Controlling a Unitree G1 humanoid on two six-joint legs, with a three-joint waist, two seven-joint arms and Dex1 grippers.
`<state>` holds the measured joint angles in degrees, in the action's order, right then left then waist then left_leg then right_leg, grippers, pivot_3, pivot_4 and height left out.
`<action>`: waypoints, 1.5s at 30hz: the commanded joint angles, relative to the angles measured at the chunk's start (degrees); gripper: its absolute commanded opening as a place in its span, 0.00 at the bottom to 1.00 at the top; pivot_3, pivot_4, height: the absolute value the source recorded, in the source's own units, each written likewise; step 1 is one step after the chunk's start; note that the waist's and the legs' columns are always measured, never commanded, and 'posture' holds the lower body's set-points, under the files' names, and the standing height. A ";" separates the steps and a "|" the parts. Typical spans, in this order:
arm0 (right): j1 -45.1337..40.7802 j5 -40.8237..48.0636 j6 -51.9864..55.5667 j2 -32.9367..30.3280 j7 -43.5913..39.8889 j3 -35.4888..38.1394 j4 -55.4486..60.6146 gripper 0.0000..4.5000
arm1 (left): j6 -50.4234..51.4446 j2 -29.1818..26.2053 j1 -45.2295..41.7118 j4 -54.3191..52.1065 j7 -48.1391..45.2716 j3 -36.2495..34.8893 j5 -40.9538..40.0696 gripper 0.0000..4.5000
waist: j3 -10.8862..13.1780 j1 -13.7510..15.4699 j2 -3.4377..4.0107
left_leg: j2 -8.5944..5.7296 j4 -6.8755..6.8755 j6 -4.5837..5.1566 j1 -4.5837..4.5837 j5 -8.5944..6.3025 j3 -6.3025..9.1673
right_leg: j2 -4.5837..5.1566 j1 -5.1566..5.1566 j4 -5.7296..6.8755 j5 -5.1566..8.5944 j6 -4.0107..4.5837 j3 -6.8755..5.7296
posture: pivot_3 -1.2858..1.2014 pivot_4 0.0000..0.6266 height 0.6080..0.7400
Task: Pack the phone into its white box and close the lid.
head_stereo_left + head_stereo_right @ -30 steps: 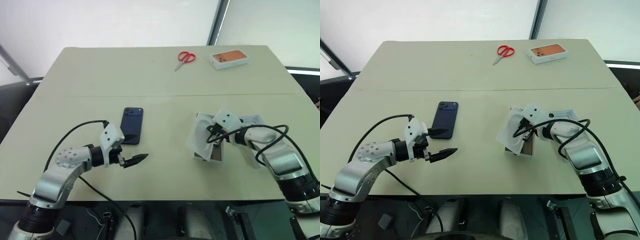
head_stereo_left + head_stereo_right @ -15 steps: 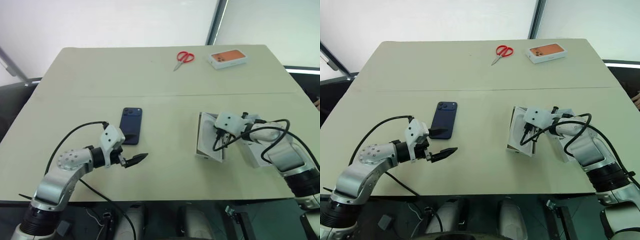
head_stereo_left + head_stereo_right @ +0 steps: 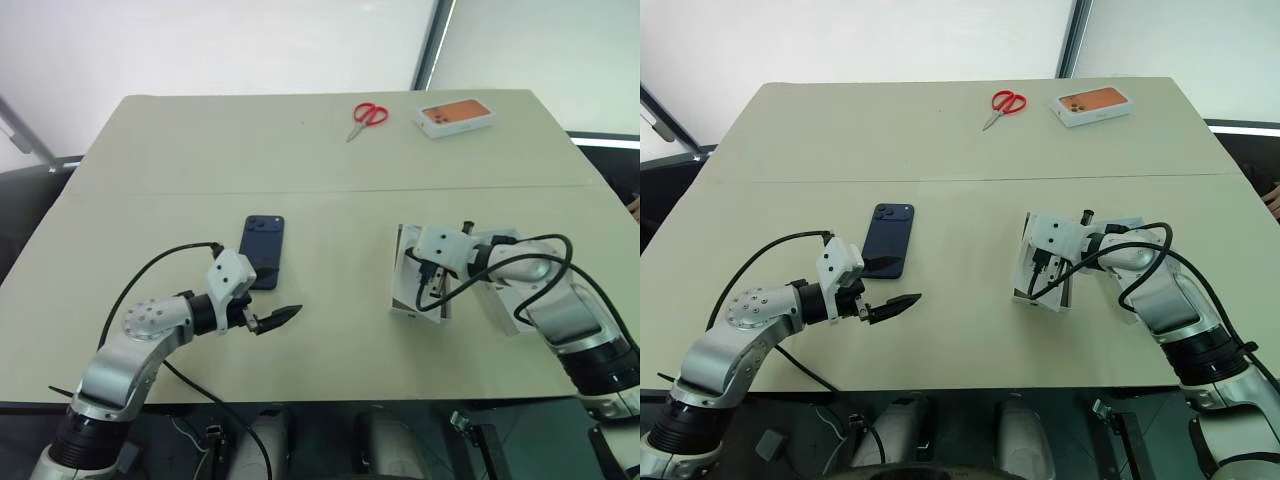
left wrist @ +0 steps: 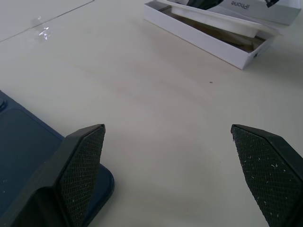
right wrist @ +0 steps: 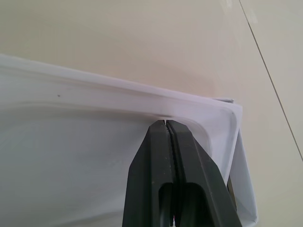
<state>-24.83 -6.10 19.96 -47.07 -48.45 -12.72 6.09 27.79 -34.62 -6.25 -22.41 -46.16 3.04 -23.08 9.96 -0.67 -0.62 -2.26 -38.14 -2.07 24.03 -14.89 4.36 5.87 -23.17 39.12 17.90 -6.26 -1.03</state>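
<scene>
R gripper (image 5: 168, 124) is pinching the thin white insert (image 5: 85, 156) over the white box (image 3: 420, 305); edge may be slipping. L gripper (image 4: 175, 137) is gaping empty, phone (image 3: 264, 251) just beside it.

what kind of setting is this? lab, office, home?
Probably a lab or test bench, not a home: a bare beige table against blank white panels, set only with task props: a phone, an opened white box, red scissors and a second phone box.
</scene>
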 commanded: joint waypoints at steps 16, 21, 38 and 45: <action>-4.82 -8.14 -7.52 4.86 7.81 -0.03 -10.23 0.00 | 0.12 0.97 -0.38 -3.31 0.81 0.29 -0.54 1.00 | 0.00 -0.07 0.00 | -0.01 0.01 -0.03 0.00 0.02 -0.03 | 0.00 -0.02 0.01 0.00 0.00 0.00 | 0.52 0.24 0.68; -0.89 -6.42 -12.12 1.82 1.21 -0.61 -5.66 0.00 | 0.18 0.81 -0.48 -3.17 0.73 0.24 -0.47 1.00 | 0.00 -0.05 0.00 | 0.00 0.01 -0.01 0.00 0.01 -0.02 | -0.01 -0.02 0.01 0.00 0.00 0.00 | 0.52 0.24 0.68; -0.83 -4.95 -12.85 -3.60 -7.01 2.21 -2.11 0.00 | -0.06 0.92 -1.37 -2.29 0.83 0.42 0.02 1.00 | 0.00 -0.06 0.00 | 0.01 0.01 0.00 -0.05 0.00 -0.02 | 0.00 0.04 0.00 0.00 0.00 -0.05 | 0.52 0.24 0.68; -0.21 -2.02 -9.29 -1.28 -8.59 1.39 1.29 0.00 | -0.10 1.12 -1.50 -2.26 1.03 0.64 0.14 1.00 | 0.00 -0.05 0.00 | 0.01 0.01 -0.01 -0.05 0.00 -0.01 | 0.00 0.03 0.00 0.00 0.00 -0.02 | 0.52 0.24 0.68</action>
<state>-24.82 -8.78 10.42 -48.47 -57.04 -12.10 4.97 28.28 -33.57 -7.19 -23.67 -45.33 3.58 -23.07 9.96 -0.72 -0.62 -2.26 -38.13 -2.07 23.99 -14.89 4.34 5.87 -23.14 39.13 17.90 -6.26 -1.04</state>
